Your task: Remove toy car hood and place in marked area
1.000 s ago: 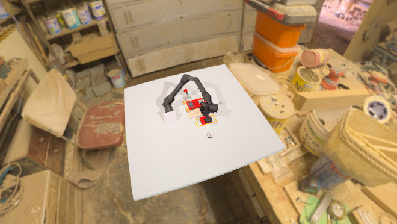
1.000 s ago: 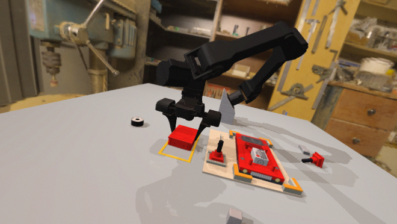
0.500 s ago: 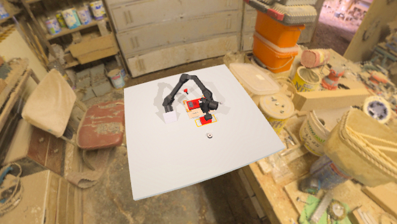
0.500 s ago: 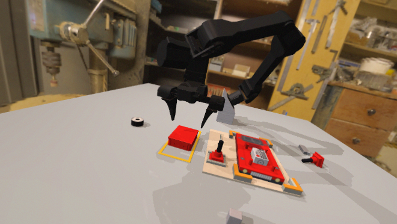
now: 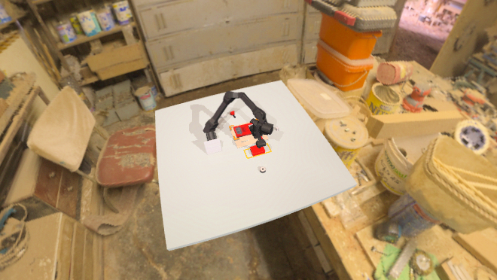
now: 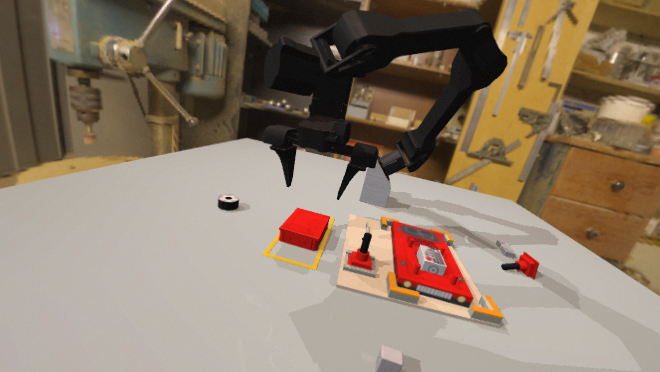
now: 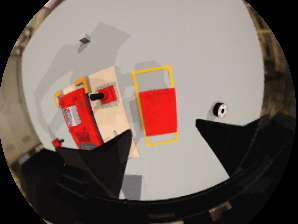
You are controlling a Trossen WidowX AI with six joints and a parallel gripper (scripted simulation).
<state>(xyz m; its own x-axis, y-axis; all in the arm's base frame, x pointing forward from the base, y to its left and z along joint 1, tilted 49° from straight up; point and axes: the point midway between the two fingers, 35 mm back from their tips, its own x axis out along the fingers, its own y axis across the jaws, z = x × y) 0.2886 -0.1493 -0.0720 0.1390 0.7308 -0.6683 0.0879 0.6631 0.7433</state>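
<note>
The red hood (image 5: 257,151) (image 6: 303,227) (image 7: 159,112) lies flat on the table at the yellow outline of the marked area (image 6: 292,262) (image 7: 151,70). From the wrist it fills the part nearer the fingers, and one long side covers the outline's right line; whether it crosses that line I cannot tell. My gripper (image 6: 314,192) (image 7: 164,127) is open and empty. Its fingertips are above the hood and clear of it. The red toy car (image 5: 246,129) (image 6: 406,262) (image 7: 87,120) sits hoodless on its wooden board, with its grey engine block (image 6: 431,259) showing.
The wooden board (image 6: 351,280) is close beside the marked area and bears an upright red-and-black piece (image 6: 361,260). A similar piece (image 6: 528,265) lies beyond the car. A black-and-white wheel (image 6: 228,202) (image 7: 220,110) is on the hood's other side. A small grey block (image 6: 389,359) stands apart.
</note>
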